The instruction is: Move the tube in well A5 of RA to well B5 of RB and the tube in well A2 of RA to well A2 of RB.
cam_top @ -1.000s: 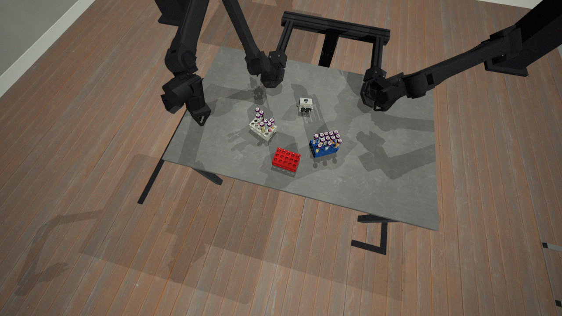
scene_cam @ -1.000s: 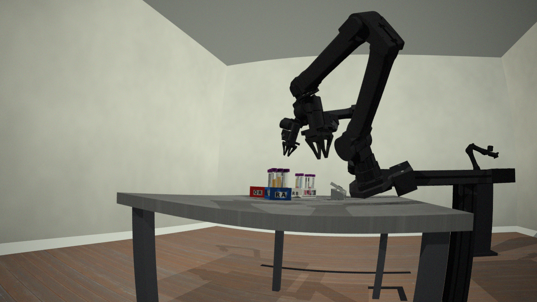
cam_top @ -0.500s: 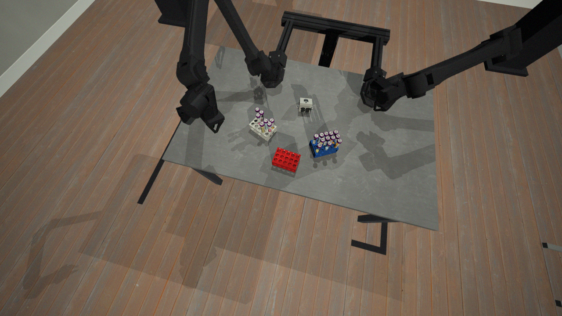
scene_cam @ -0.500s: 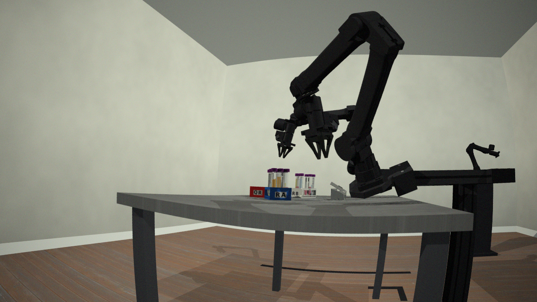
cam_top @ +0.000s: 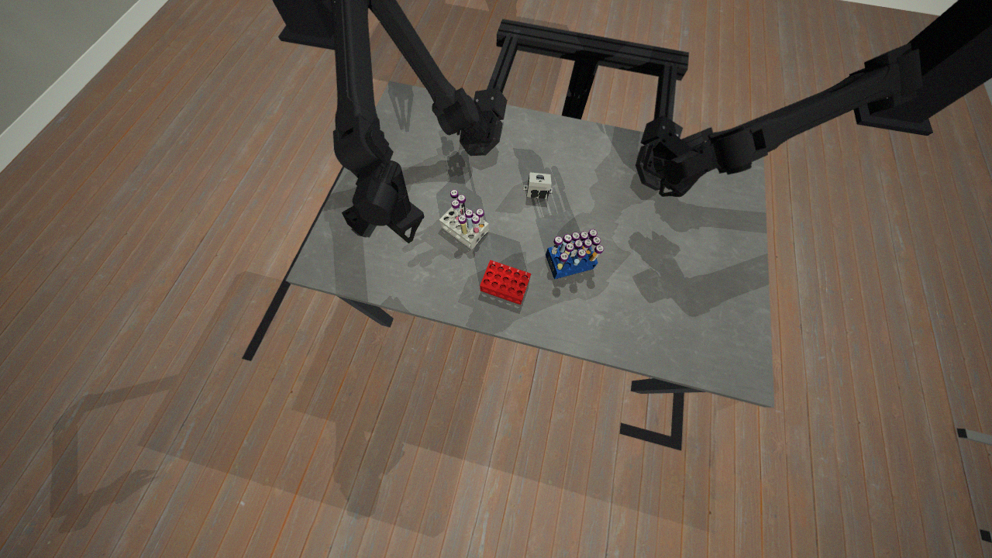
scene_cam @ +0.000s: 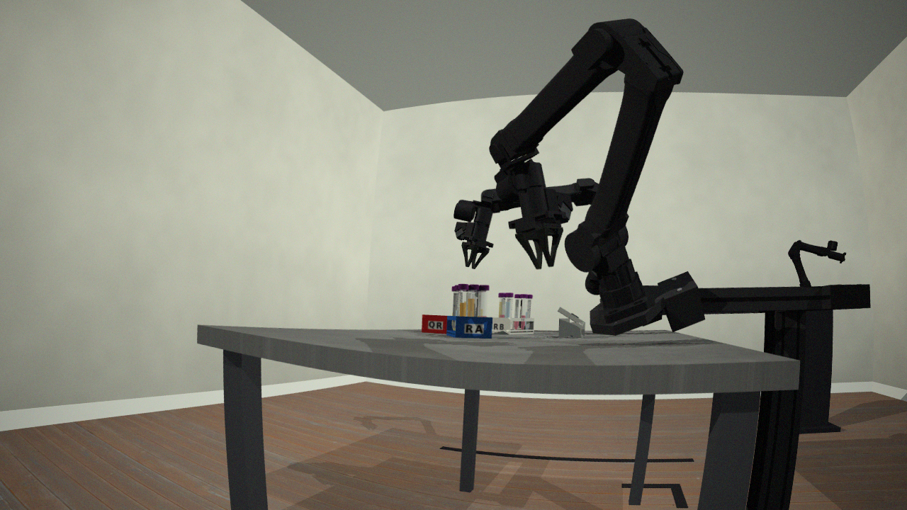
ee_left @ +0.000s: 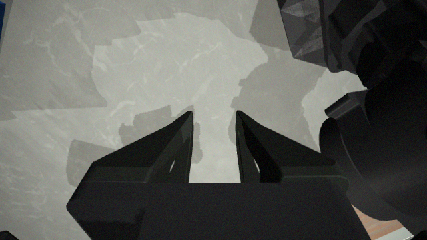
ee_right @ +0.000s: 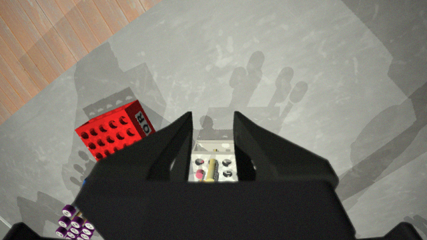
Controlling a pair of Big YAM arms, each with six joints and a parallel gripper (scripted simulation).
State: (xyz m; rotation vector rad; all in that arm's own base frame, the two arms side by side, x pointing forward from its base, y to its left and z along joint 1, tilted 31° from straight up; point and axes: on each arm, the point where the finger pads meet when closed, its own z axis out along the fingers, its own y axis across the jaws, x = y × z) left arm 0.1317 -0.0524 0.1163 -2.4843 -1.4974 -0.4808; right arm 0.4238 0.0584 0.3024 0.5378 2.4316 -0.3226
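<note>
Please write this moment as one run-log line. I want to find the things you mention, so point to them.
right gripper [cam_top: 390, 234] [scene_cam: 470, 267] [ee_right: 213, 112]: part-open, empty, raised; left gripper [cam_top: 668, 193] [scene_cam: 544, 267] [ee_left: 215, 112]: part-open, empty, raised; blue rack [cam_top: 572, 269] [scene_cam: 469, 336] [ee_left: 1, 20] [ee_right: 84, 181]: holds tubes; white rack [cam_top: 454, 235] [scene_cam: 521, 330] [ee_right: 213, 154]: holds tubes; red rack [cam_top: 504, 297] [scene_cam: 428, 324] [ee_right: 133, 111]: no tubes

Brn wood flr [cam_top: 208, 208] [scene_cam: 158, 456] [ee_left: 383, 223] [ee_right: 43, 43], pale walls [scene_cam: 190, 190].

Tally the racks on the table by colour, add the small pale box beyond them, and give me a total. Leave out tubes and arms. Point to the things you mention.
Blue rack [cam_top: 573, 269] [scene_cam: 451, 327] [ee_left: 1, 20]: 1
White rack [cam_top: 459, 236] [scene_cam: 499, 326] [ee_right: 213, 153]: 1
Red rack [cam_top: 504, 282] [scene_cam: 434, 324] [ee_right: 110, 132]: 1
Small pale box [cam_top: 531, 181] [scene_cam: 571, 327]: 1
Total: 4
</note>
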